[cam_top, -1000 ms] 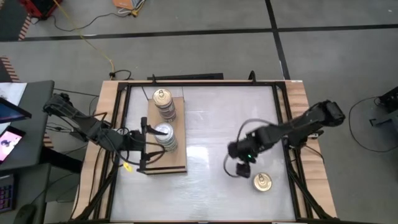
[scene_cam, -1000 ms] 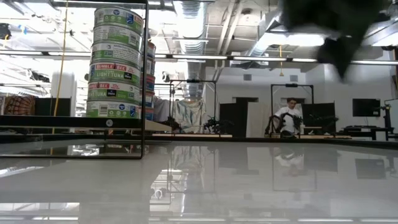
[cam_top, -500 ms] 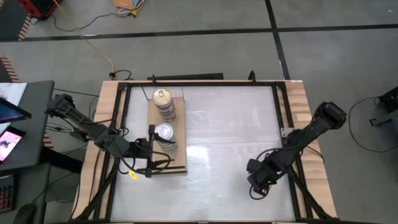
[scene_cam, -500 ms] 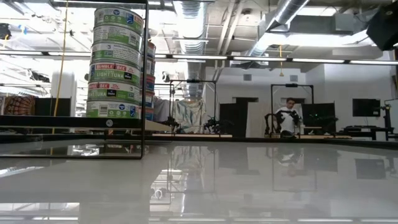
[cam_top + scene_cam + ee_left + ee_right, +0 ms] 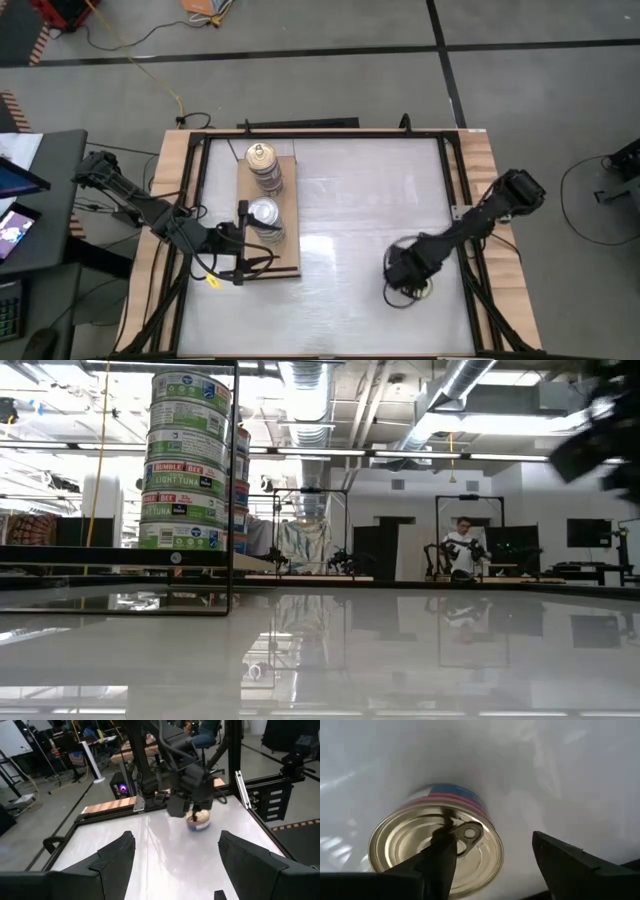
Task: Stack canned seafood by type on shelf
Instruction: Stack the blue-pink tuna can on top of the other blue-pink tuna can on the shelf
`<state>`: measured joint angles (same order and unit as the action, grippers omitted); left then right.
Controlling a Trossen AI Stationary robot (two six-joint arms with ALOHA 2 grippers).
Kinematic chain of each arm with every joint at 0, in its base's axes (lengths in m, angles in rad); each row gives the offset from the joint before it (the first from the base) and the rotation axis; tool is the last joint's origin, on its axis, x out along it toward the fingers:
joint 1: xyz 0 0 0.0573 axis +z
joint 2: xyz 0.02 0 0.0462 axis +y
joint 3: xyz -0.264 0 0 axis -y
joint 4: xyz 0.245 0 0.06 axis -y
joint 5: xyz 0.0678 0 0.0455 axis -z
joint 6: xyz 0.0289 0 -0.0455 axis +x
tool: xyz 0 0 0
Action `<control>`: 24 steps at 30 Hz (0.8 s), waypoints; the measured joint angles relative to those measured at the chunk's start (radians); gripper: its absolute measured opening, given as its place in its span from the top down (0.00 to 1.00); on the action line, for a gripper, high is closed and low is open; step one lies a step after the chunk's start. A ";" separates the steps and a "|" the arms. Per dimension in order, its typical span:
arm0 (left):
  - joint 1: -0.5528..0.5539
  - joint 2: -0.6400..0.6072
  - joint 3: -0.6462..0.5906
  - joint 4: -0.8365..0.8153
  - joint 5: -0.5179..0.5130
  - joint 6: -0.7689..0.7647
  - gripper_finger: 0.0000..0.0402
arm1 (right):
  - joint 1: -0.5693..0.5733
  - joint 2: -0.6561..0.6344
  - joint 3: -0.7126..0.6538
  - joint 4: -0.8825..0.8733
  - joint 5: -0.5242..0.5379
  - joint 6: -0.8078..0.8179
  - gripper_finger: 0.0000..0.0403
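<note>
**Right gripper over last loose tin**

Right gripper (image 5: pixel 492 865), fingers spread, hovers above and to one side of a gold-topped round metal tin (image 5: pixel 437 850) lying on the white counter (image 5: pixel 340 210), likely positioned to pinch it. Left gripper (image 5: pixel 243 243), also spread, waits beside the tan wooden shelf (image 5: pixel 285 262) carrying two tin stacks (image 5: pixel 265 195).

- A robotics lab: exposed ceiling ducts (image 5: pixel 300 390) and strip lights.
- More black test frames (image 5: pixel 310 530) stand behind.
- A person (image 5: pixel 462 545) sits at one.
</note>
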<state>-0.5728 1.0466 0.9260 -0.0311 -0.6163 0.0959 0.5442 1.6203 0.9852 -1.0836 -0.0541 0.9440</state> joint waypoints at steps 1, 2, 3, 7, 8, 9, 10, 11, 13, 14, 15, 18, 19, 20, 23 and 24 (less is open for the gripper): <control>0.000 0.000 0.000 0.000 -0.003 0.000 0.31 | -0.027 -0.002 -0.001 -0.003 0.030 -0.021 0.28; 0.000 0.000 0.000 0.000 -0.006 0.000 0.31 | -0.057 -0.007 -0.001 -0.004 0.068 -0.044 0.28; 0.000 0.000 0.000 -0.001 -0.007 0.001 0.31 | -0.088 -0.014 -0.001 -0.003 0.116 -0.065 0.28; 0.000 0.000 0.000 -0.002 -0.030 0.014 0.31 | -0.233 -0.035 0.001 0.001 0.337 -0.161 0.28; 0.000 0.000 0.000 -0.003 -0.037 0.016 0.31 | -0.273 -0.041 0.005 0.002 0.397 -0.182 0.28; 0.000 0.000 0.000 -0.004 -0.040 0.016 0.31 | -0.313 -0.047 0.010 0.002 0.450 -0.204 0.28; 0.000 0.000 0.000 -0.006 -0.043 0.015 0.31 | -0.352 -0.051 0.019 0.001 0.487 -0.232 0.28; 0.000 0.000 0.000 -0.009 -0.043 0.013 0.31 | -0.386 -0.055 0.028 0.002 0.500 -0.269 0.28; -0.003 0.000 0.000 -0.024 -0.044 -0.004 0.31 | -0.438 -0.065 0.050 -0.001 0.498 -0.344 0.28; -0.005 -0.001 0.000 -0.036 -0.044 -0.012 0.31 | -0.446 -0.075 0.060 -0.001 0.496 -0.375 0.28; -0.009 -0.004 0.000 -0.049 -0.044 -0.019 0.31 | -0.444 -0.085 0.069 0.003 0.491 -0.407 0.28; -0.013 -0.010 0.000 -0.066 -0.044 -0.030 0.31 | -0.402 -0.104 0.076 0.035 0.455 -0.517 0.28; -0.013 -0.010 0.000 -0.066 -0.044 -0.029 0.31 | -0.385 -0.103 0.075 0.038 0.454 -0.544 0.28; -0.013 -0.012 0.000 -0.068 -0.044 -0.029 0.31 | -0.369 -0.098 0.075 0.040 0.463 -0.567 0.28; -0.013 -0.013 0.000 -0.069 -0.045 -0.031 0.31 | -0.347 -0.076 0.075 0.043 0.519 -0.597 0.28; -0.013 -0.013 0.000 -0.069 -0.045 -0.031 0.31 | -0.348 -0.069 0.074 0.046 0.532 -0.613 0.28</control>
<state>-0.5858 1.0336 0.9257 -0.1001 -0.6609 0.0649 0.1967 1.5514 1.0588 -1.0375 0.4775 0.3306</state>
